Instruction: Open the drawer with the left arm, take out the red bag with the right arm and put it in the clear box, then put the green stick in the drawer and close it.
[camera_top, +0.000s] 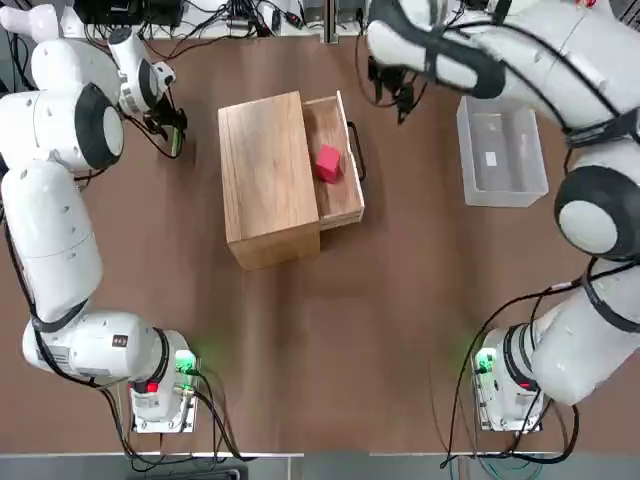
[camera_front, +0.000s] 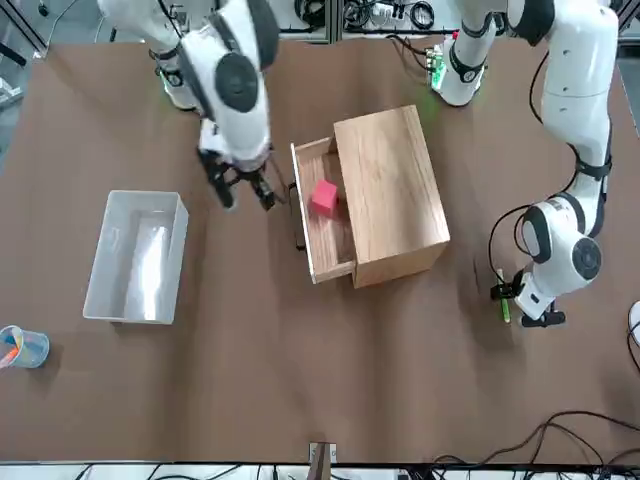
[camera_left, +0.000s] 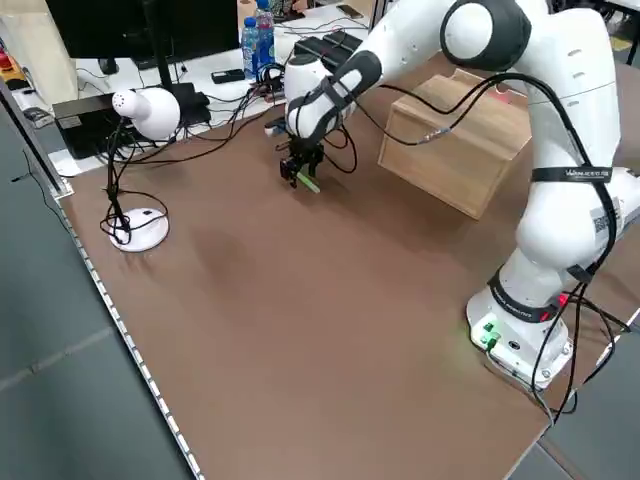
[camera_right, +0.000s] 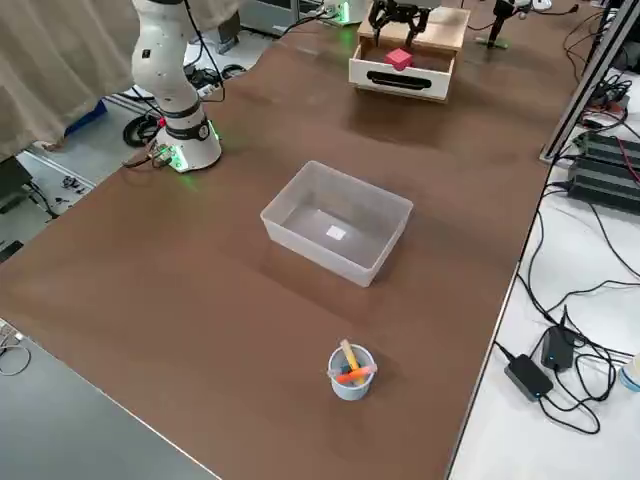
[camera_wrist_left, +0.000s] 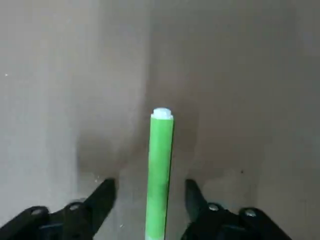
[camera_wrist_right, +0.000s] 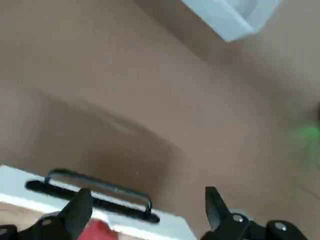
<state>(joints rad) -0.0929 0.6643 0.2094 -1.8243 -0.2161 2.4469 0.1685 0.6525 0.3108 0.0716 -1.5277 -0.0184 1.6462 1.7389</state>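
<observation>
"Clock laid flat at the cabinet (camera_top: 265, 170), 12 pointing away from the robot. What's at 3?"

"Drawer (camera_top: 345, 208), pulled out. Pale wood, straight grain, shallow walls. Black bar handle (camera_top: 358, 150) bowed off its front, rounded at the bends."

"And the red bag (camera_top: 327, 163)?"

"In the drawer. Small, blocky, soft-cornered, bright against the wood."

"Green stick (camera_wrist_left: 159, 175)?"

"On the tabletop (camera_top: 285, 350), around 10 o'clock from the cabinet. Slim, smooth, straight-sided, with a white tip. The table is matt brown with faint smears of shine."

"Left gripper (camera_wrist_left: 150, 188)?"

"At 10 as well, down over the stick. Jaws parted, stick between them, a gap either side. No grip on it."

"Right gripper (camera_wrist_right: 148, 192)?"

"About 2 o'clock from the cabinet, up above the table near the drawer handle. Jaws wide apart, released, nothing held. Glossy white arm behind it, dark grey rings at the joints."

"The box (camera_top: 502, 155)?"

"Just past 3, well apart from the drawer. Cloudy see-through plastic, rounded corners, nothing in it but glare. White label (camera_top: 491, 159), square-cut."

"Anything beyond?"

"Blue cup (camera_right: 352, 385), round-rimmed, at 2 from the box. Orange and yellow pieces lean inside."
</observation>
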